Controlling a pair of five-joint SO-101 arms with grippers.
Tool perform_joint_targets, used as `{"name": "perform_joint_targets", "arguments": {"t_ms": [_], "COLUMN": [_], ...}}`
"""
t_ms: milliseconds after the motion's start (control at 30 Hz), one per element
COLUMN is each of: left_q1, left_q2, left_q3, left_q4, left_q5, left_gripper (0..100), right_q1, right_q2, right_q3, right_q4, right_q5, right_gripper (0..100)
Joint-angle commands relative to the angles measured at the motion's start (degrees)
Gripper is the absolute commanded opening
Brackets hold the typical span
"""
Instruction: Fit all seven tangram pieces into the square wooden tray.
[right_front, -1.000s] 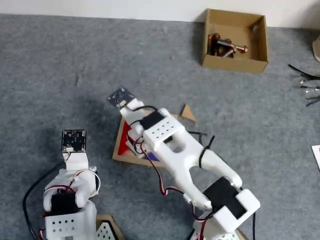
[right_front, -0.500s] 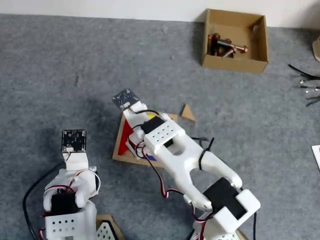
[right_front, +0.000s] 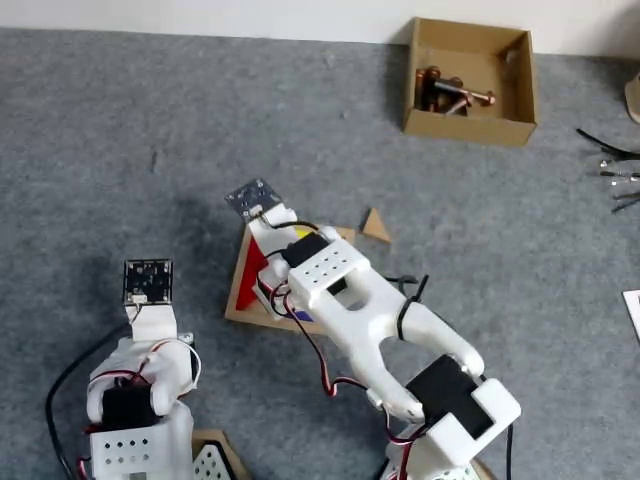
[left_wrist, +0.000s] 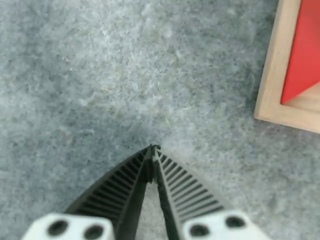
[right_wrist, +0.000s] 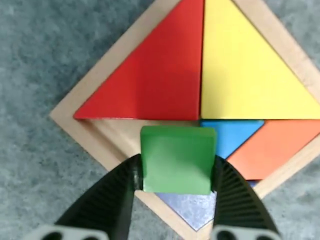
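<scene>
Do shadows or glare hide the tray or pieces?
High view: no glare; the arm, not shadow, hides most of the tray. Right wrist view: even light on the green square in the right pincer. Left wrist view: soft shadow by the left pincer.

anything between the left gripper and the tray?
Nothing. In the left wrist view, only bare grey carpet lies between the shut left gripper and the tray, up to its wooden rim.
</scene>
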Motion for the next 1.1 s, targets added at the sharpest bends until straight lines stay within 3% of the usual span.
{"name": "perform_joint_targets", "arguments": {"t_ms": [0,233,1067], "left_q1": [-0.8,-0.8,-0.8], "left_q2": [-0.4,-0.4,-0.4], "left_q3": [1.2,1.2,1.2], "left_q4": [0.1,0.1,0.1], "left_q5": [-0.4,-0.4,-0.4], "left_gripper": [1,1,1], "right_q1": [-1.8,-2.2,-3.4], "right_q2": [-2.9,-2.9,-7.3], "right_q3": [-0.3,2.1,3.1], "right_q4": [0.4,-1.8,-3.7], "right_q5": [-0.5,-2.1,-4.1], "right_gripper": [16.3,21.6,21.7]}}
